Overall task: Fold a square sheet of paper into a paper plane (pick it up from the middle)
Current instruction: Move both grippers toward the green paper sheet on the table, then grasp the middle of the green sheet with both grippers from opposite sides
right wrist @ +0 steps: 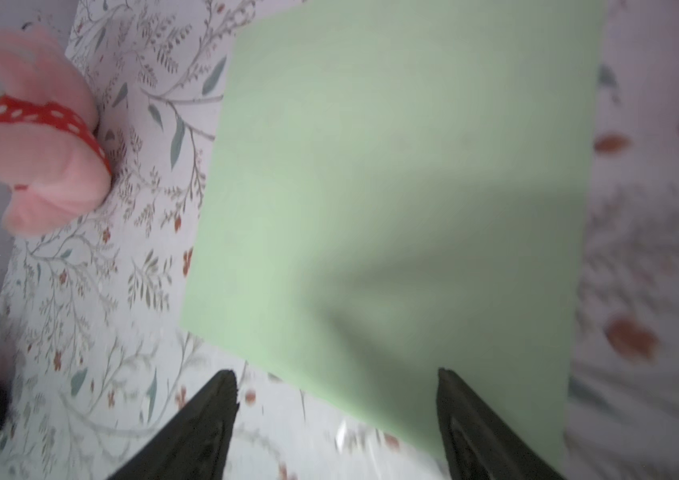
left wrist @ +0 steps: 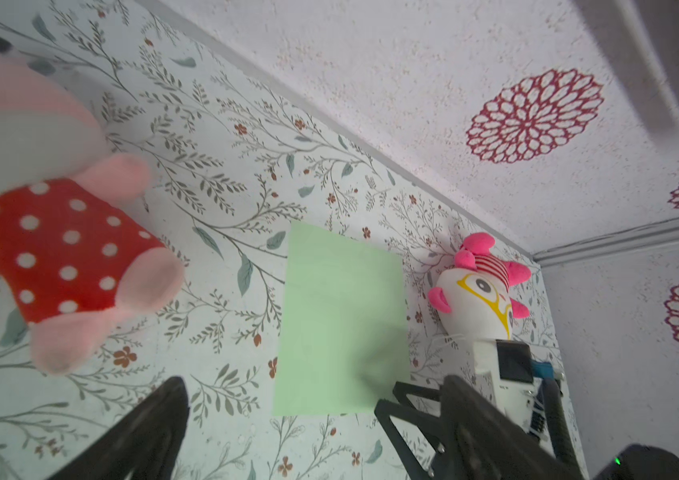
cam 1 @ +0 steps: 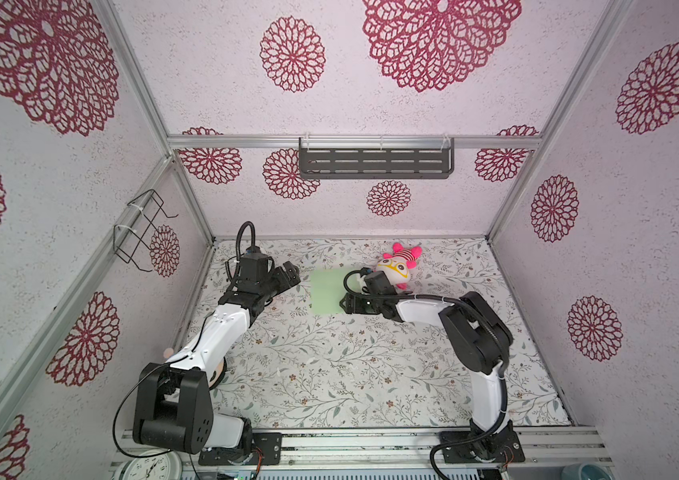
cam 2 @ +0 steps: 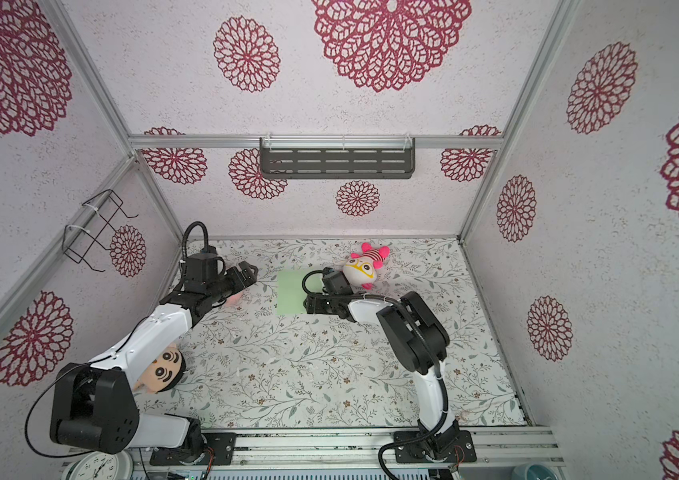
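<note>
The square sheet of paper (cam 1: 327,291) (cam 2: 291,291) lies flat on the floral table, pale green with no fold showing; it also fills much of the right wrist view (left wrist: 342,320) (right wrist: 391,187). My right gripper (cam 1: 345,305) (cam 2: 308,303) (right wrist: 335,374) hangs open low over the sheet's near right corner, one finger (right wrist: 466,415) above the paper, its mate above bare table. It also shows in the left wrist view (left wrist: 396,399). Left of the sheet and apart from it, my left gripper (cam 1: 292,276) (cam 2: 248,272) (left wrist: 312,380) stands wide open and empty. A paper plane is out of view.
A white plush with pink fins and yellow glasses (cam 1: 398,268) (left wrist: 479,291) lies just right of the sheet. A pink plush in a red dotted dress (left wrist: 59,249) (right wrist: 38,137) lies under my left arm. A doll head (cam 2: 163,370) sits near left. A dark shelf (cam 1: 375,160) hangs on the back wall.
</note>
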You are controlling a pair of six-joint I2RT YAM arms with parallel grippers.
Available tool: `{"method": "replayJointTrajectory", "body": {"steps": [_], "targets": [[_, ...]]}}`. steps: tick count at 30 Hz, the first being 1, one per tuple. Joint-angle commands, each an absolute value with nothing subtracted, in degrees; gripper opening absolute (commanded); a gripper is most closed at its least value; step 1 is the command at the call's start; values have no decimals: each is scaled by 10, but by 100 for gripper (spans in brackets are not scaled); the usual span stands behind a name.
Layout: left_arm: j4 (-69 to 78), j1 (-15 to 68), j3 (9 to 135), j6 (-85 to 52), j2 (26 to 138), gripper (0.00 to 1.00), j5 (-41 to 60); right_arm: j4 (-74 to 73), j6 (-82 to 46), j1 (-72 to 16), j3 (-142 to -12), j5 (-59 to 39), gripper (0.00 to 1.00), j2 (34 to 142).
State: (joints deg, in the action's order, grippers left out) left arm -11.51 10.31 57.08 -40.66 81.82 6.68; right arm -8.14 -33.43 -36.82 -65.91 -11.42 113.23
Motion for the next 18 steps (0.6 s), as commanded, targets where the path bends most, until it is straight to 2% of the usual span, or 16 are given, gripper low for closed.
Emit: {"method": "replayJointTrajectory", "body": {"steps": [1,6,10,15,18], "targets": [[-169,124,577,-422,828,97,110,-10,-379,-381,-535,-127,79,1072],[-199,166,560,-440,826,97,118,-1,-406,-386,-418,-114,79,942],[-181,202,551,-471,843,98,138,2,-396,-385,-426,-104,79,863],[-171,255,591,-473,910,100,170,0,-424,-360,-441,-79,79,847],[-187,284,642,-451,963,96,183,-22,-461,-325,-428,-94,75,859]]}}
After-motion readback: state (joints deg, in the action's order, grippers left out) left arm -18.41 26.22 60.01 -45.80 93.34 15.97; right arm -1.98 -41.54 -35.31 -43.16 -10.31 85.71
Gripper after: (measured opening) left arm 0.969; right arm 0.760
